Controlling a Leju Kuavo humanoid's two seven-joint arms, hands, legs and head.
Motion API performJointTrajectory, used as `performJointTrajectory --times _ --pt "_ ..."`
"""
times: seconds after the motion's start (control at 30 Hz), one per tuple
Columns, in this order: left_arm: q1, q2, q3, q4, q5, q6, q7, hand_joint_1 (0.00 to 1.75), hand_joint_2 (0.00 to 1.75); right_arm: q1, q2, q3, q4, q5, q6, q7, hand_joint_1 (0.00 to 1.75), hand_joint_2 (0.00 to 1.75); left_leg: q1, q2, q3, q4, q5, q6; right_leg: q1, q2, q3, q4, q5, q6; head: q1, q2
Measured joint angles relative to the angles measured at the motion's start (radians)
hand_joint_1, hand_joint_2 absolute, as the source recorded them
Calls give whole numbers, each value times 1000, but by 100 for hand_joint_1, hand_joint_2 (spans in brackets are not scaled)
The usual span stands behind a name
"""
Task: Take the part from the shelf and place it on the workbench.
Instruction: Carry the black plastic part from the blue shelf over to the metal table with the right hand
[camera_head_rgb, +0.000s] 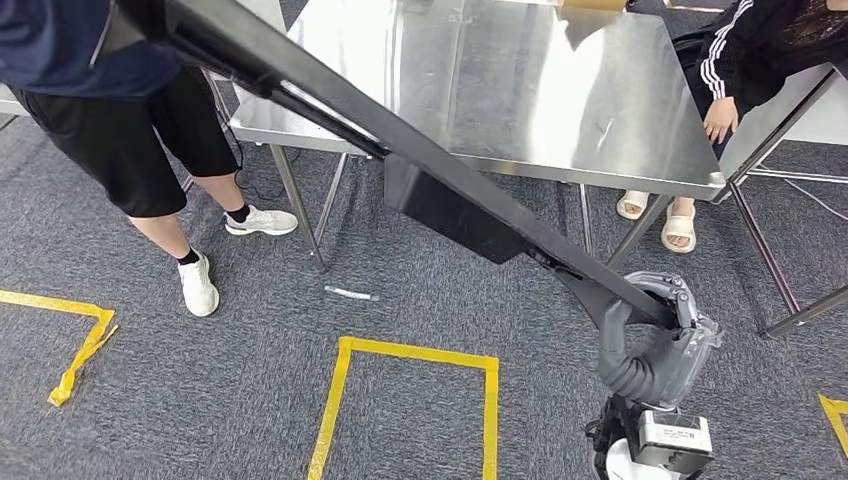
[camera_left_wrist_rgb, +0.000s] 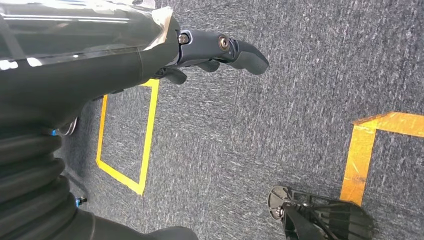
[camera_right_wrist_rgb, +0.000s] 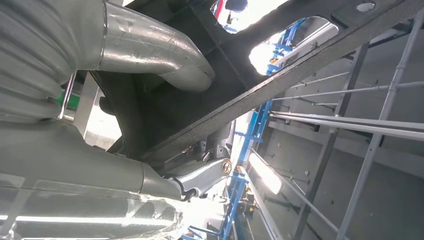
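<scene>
— Closest to the head camera, low on the right, what is that?

— Robot's right hand, grey and ribbed, wrapped around the lower end of the part. At the right wrist, the thumb curls over the black bar and the fingers press it from the other side.

— How does the part lie?

— It is one long black beam, its axis running diagonally from the hand up to the upper left, with a wider black plate hanging under its middle. It is held in the air, crossing above the near corner of the steel workbench.

— And the left hand?

— It hangs over the grey carpet, holding nothing, fingers extended.

— Anything nearby?

— A person in black shorts stands at the workbench's left corner, under the beam's far end. Another sits at the right. Yellow tape marks the floor.
</scene>
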Motion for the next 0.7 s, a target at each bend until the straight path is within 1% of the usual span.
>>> performJointTrajectory --times 0.03,0.07,0.13,0.17,0.2,0.23,0.27,0.3,0.33,0.37,0.4,0.47,0.53,0.57,0.6,0.63,0.67,0.7 --pt "0 0 0 0 0 0 0 0 175 -1 0 0 0 0 0 1 175 175 3 -2 7 -4 0 6 -1 3 -9 22 -6 1 1 0" --pt "0 0 0 0 0 1 0 0 175 -2 0 1 0 1 0 1 175 175 7 -3 16 -7 -1 10 -1 7 -27 56 -23 -2 3 0" --pt "-1 0 0 0 0 1 0 0 175 -3 -1 1 0 1 0 1 175 175 9 -5 23 -9 0 14 -1 15 -93 172 -73 -12 8 0" --pt "-1 0 0 0 0 1 0 0 175 -3 -1 1 1 0 0 1 175 175 9 -7 23 -9 0 14 -1 17 -129 233 -93 -14 8 0" --pt "-1 0 0 0 0 1 0 0 175 -2 -2 1 2 0 0 1 175 175 9 -9 24 -9 -1 12 -1 19 -156 271 -103 -11 9 0" --pt "-1 0 0 0 0 1 0 0 175 -1 -3 1 3 0 0 2 175 175 10 -12 25 -8 -2 10 -2 20 -167 275 -96 -3 9 0" --pt "0 0 0 0 0 1 0 0 175 -1 -4 1 4 0 0 2 175 175 11 -15 28 -8 -5 6 -5 20 -159 241 -74 6 9 0" --pt "0 -1 1 0 0 1 1 0 175 -1 -5 1 5 0 0 3 175 175 13 -18 32 -8 -8 2 -8 20 -134 176 -41 17 9 0" --pt "0 -1 1 0 1 1 1 0 175 -1 -5 1 6 0 0 3 175 175 14 -20 37 -7 -12 -4 -10 20 -107 107 -9 22 9 0" --pt "0 -1 1 0 1 1 1 0 175 -2 -6 1 7 0 0 3 175 175 14 -21 41 -6 -16 -11 -10 19 -85 53 4 16 9 0" --pt "0 0 2 0 2 1 1 0 175 -2 -6 2 8 0 1 3 175 175 14 -22 43 -6 -21 -19 -7 18 -69 19 12 6 8 0" --pt "0 -1 4 0 2 0 2 0 175 -3 -7 3 10 0 2 4 175 175 14 -21 49 0 -26 -34 0 19 -61 8 7 -25 7 0" --pt "0 -1 5 0 3 -1 2 0 175 -3 -6 4 11 0 2 5 175 175 19 -15 48 21 -33 -45 -2 21 -44 5 12 -43 5 0" --pt "-1 -2 5 0 3 -2 3 0 175 -4 -5 5 11 1 2 6 175 175 21 -11 37 46 -44 -49 -3 21 -32 5 9 -50 2 0" --pt "-2 -2 5 0 2 -3 3 0 175 -4 -5 6 11 2 2 7 175 175 22 -7 13 89 -63 -53 -4 21 -23 4 5 -57 0 0" --pt "-2 -2 5 0 2 -3 4 0 175 -3 -5 6 11 4 0 8 175 175 22 -4 -21 148 -87 -56 -2 19 -18 4 1 -63 -1 0" --pt "-2 -3 5 0 2 -3 6 0 175 -2 -4 7 11 5 -1 10 175 175 22 -3 -61 209 -110 -59 -1 19 -13 4 -4 -68 -3 0" --pt "-1 -3 6 0 2 -4 6 0 175 0 -4 7 11 6 -1 11 175 175 22 -3 -98 256 -123 -61 0 19 -9 4 -9 -71 -3 0"
